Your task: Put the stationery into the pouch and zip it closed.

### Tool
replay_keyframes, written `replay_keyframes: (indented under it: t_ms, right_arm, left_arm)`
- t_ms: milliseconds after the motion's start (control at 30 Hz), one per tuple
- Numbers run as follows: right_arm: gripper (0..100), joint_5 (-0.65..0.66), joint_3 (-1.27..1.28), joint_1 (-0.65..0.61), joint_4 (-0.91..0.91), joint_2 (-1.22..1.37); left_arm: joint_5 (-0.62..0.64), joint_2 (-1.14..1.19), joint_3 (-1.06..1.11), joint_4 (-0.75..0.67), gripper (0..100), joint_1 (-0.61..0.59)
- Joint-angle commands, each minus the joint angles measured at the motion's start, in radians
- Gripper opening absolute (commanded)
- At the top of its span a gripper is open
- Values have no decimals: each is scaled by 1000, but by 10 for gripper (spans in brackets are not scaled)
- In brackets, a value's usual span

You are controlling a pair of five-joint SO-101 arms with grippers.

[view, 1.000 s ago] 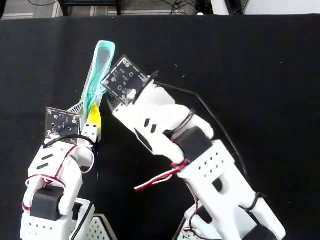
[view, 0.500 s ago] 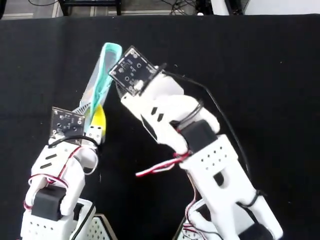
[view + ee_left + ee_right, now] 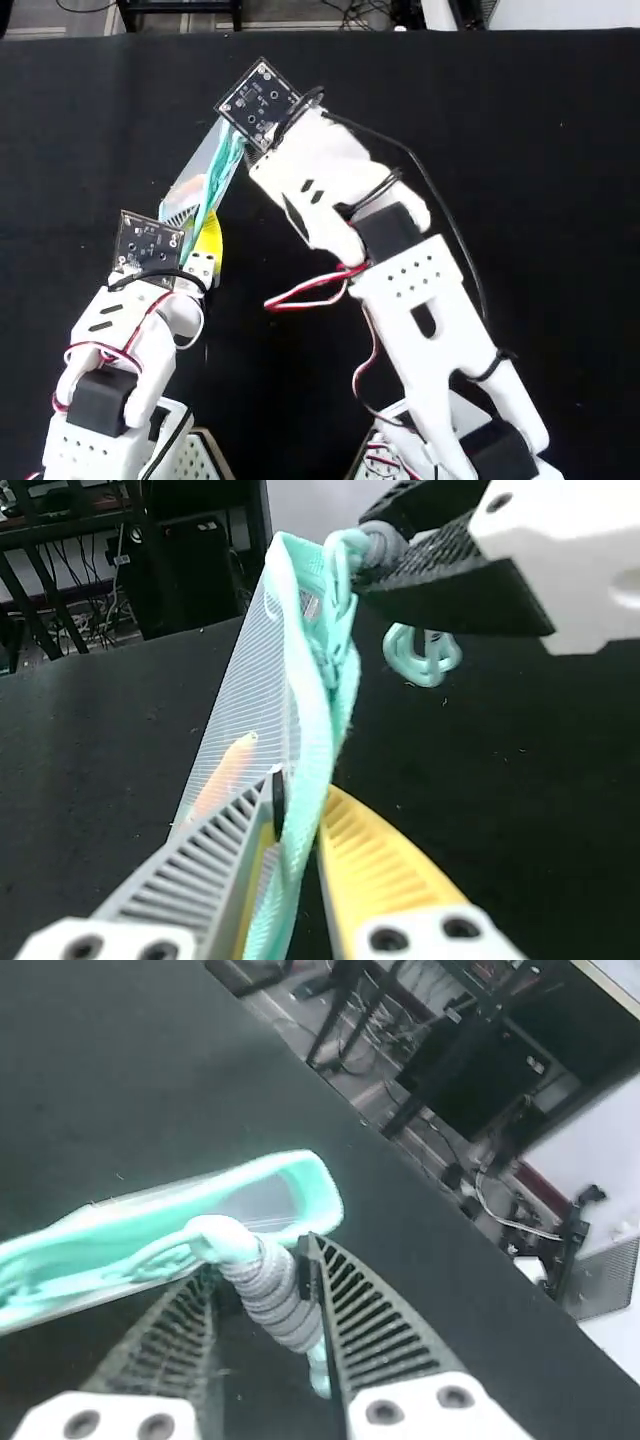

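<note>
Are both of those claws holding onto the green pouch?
Yes, the left gripper pinches the pouch by its edge and the right gripper clamps the zipper pull.

Pouch (image 3: pixel 255 680) — translucent ribbed plastic, mint cloth edging; tabletop (image 3: pixel 540 150) matt black cloth; left gripper (image 3: pixel 303 795) — ribbed matt plastic.

Pouch (image 3: pixel 195 178) — ahead of left end effector (image 3: pixel 300 805)

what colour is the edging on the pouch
The pouch edging is mint green, clearest in the left wrist view.
</note>
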Motion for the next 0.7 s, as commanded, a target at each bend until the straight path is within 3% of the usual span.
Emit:
replay_keyframes:
  t_ms: [0,433,667]
  right_arm:
    - [12,5,-90,176,-84,25]
    - [12,2,-97,221,-161,74]
    - [12,-3,-305,315,-133,300]
  left_arm:
    - [-2,-3,-5,63,30,-16]
    - [-2,-3,-5,71,30,-16]
    - [-3,-87,-1,91,30,-13]
